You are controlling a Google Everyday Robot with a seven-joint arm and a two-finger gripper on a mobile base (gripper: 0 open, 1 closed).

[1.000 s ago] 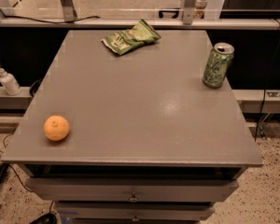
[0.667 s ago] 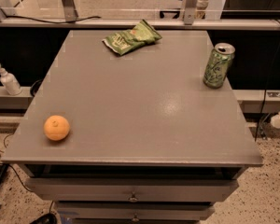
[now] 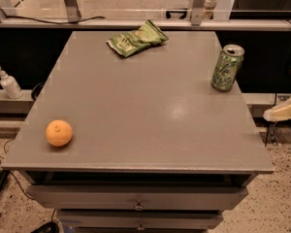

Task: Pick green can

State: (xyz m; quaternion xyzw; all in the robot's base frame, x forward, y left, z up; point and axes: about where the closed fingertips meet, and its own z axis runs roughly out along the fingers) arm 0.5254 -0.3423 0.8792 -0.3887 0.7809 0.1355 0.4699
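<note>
The green can [image 3: 227, 67] stands upright near the right edge of the grey table [image 3: 150, 125]. It is green with pale markings and a silver top with a pull-tab. My gripper [image 3: 284, 111] shows only as a pale cream part at the right edge of the view, beyond the table's right side. It sits below and to the right of the can and does not touch it. Nothing shows in its hold.
A crinkled green chip bag [image 3: 136, 38] lies at the table's back middle. An orange [image 3: 58, 133] sits at the front left. A white pump bottle [image 3: 8, 83] stands on a ledge left of the table. Drawers [image 3: 136, 203] are below the tabletop.
The pale gripper part at the right edge has come further into view, moving left toward the table. The can, bag and orange have not moved.
</note>
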